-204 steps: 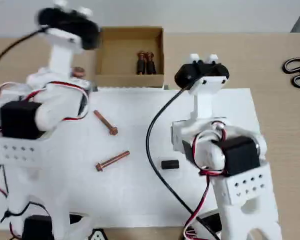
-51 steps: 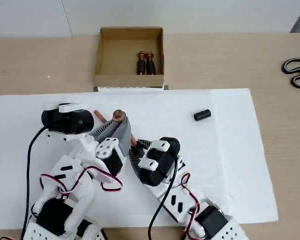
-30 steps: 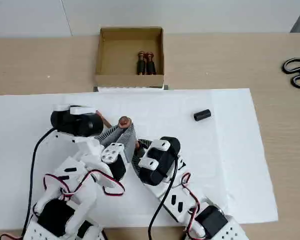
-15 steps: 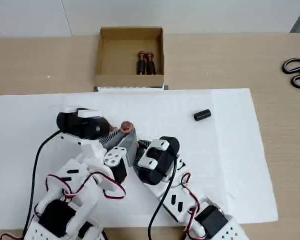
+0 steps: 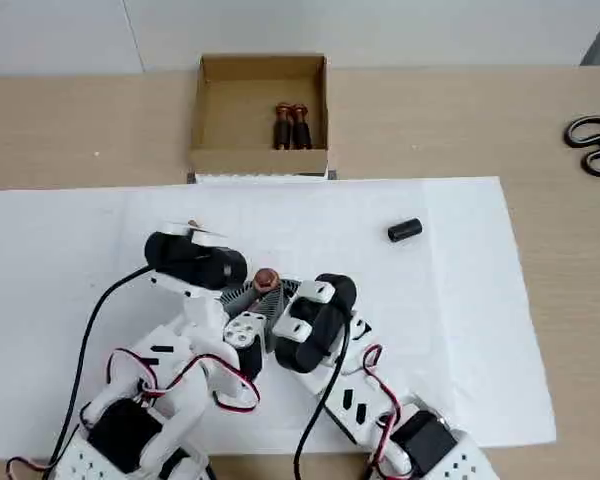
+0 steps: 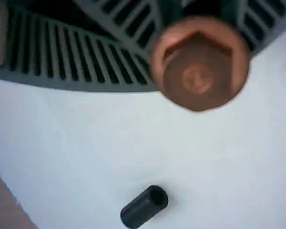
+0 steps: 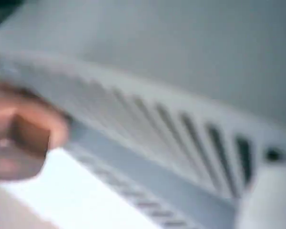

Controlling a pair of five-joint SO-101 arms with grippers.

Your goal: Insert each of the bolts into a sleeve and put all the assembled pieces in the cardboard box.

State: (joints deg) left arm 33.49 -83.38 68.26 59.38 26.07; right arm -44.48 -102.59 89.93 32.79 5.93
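A copper bolt (image 5: 267,280) stands head-up at mid-sheet with my left gripper (image 5: 256,297) shut on it. In the left wrist view its hexagonal head (image 6: 200,67) sits between grey ribbed fingers (image 6: 76,52). My right gripper (image 5: 283,303) is right against the same bolt from the other side; the right wrist view has a blurred copper shape (image 7: 19,138) beside a ribbed grey finger (image 7: 181,138). A loose black sleeve (image 5: 404,230) lies on the white sheet, seen also as the sleeve (image 6: 145,206). The cardboard box (image 5: 210,110) holds two assembled pieces (image 5: 290,126).
The white sheet (image 5: 460,330) covers the table's front half. A copper tip (image 5: 192,224) peeks out past the left arm's black motor. Scissors (image 5: 595,145) lie at the far right edge. Both arms crowd the sheet's lower middle.
My left arm has swung right and toward the front with the bolt, bringing its head up against the right gripper. The right arm has hardly shifted. The loose sleeve has stayed put.
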